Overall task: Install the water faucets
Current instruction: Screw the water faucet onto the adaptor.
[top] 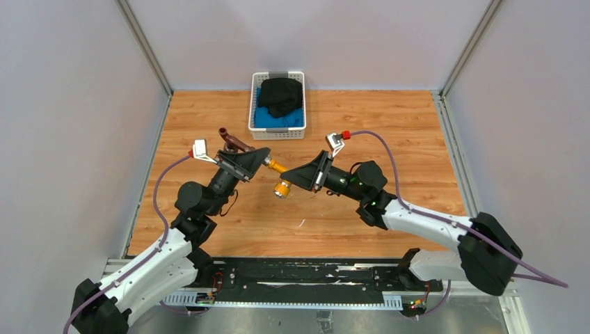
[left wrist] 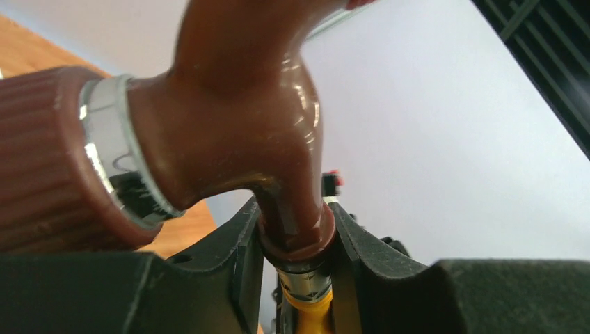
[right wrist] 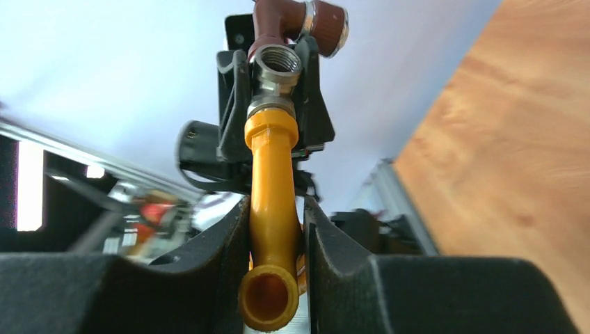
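Both arms meet above the middle of the wooden table [top: 389, 139]. My left gripper [top: 263, 161] [left wrist: 296, 240] is shut on the dark reddish-brown faucet [top: 233, 141] [left wrist: 236, 118], gripping just above its lower collar; its ribbed knob with a silvery ring [left wrist: 104, 153] fills the left of the left wrist view. My right gripper [top: 296, 174] [right wrist: 276, 229] is shut on the brass-yellow faucet [top: 278, 174] [right wrist: 273, 181], spout mouth toward the camera. A silvery threaded fitting [right wrist: 276, 69] [left wrist: 306, 278] sits between the two faucets, end to end. Whether they are screwed together I cannot tell.
A white basket [top: 253, 104] holding black and blue cloth stands at the back of the table, just beyond the grippers. Grey walls with metal corner posts close in the table on three sides. A black rail [top: 299, 275] runs along the near edge between the arm bases.
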Motion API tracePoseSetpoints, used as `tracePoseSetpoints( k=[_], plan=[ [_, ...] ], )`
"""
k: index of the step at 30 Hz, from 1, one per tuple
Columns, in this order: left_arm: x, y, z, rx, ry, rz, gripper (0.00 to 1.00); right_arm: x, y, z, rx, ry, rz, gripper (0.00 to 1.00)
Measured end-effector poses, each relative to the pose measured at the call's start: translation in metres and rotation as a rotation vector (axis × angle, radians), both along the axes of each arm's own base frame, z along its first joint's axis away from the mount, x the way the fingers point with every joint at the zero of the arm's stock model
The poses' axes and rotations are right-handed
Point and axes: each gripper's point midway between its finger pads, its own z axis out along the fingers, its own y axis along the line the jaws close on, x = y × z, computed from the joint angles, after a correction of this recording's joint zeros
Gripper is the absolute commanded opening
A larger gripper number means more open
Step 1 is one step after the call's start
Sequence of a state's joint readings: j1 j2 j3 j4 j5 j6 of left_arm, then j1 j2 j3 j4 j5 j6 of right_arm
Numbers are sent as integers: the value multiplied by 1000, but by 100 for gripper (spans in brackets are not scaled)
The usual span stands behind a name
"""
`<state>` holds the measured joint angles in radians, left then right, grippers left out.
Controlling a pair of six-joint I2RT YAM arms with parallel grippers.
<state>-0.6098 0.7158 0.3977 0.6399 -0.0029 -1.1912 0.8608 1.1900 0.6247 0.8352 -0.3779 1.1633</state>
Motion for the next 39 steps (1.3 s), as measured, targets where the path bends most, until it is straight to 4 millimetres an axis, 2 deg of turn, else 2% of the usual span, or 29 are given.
tracePoseSetpoints(
  k=[4, 5, 6, 11, 14, 19, 22, 25, 28, 32, 36, 39],
  plan=[
    [-4, 8, 14, -10, -62, 28, 0, -2, 7, 10, 181, 216, 119, 62],
    [-5, 9, 15, -10, -67, 31, 0, -2, 7, 10, 203, 251, 135, 71],
    [-6, 11, 15, -10, -69, 37, 0, -4, 7, 7, 212, 281, 152, 73],
    [-11, 23, 16, -7, -65, 82, 0, -8, -11, -7, 158, 329, 128, 79],
    [-12, 29, 13, 11, -45, 107, 0, -12, -33, -1, 96, 253, 48, 81],
    [-8, 35, 14, 49, 22, 139, 0, -18, -74, 17, -50, -2, -142, 82],
    [-6, 37, 16, 65, 66, 155, 0, -20, -90, 36, -190, -288, -237, 82],
    [-1, 38, 11, 114, 143, 172, 0, -35, -89, 43, -328, -581, -267, 82],
    [3, 37, 14, 171, 214, 182, 0, -44, -82, 28, -498, -856, -286, 83],
    [8, 32, 15, 227, 280, 173, 0, -35, -72, 1, -763, -1209, -361, 83],
    [9, 26, 0, 270, 339, 146, 0, -27, -63, -31, -996, -1518, -421, 84],
    [8, 23, -8, 279, 367, 130, 0, -27, -58, -34, -1055, -1653, -457, 85]
  ],
)
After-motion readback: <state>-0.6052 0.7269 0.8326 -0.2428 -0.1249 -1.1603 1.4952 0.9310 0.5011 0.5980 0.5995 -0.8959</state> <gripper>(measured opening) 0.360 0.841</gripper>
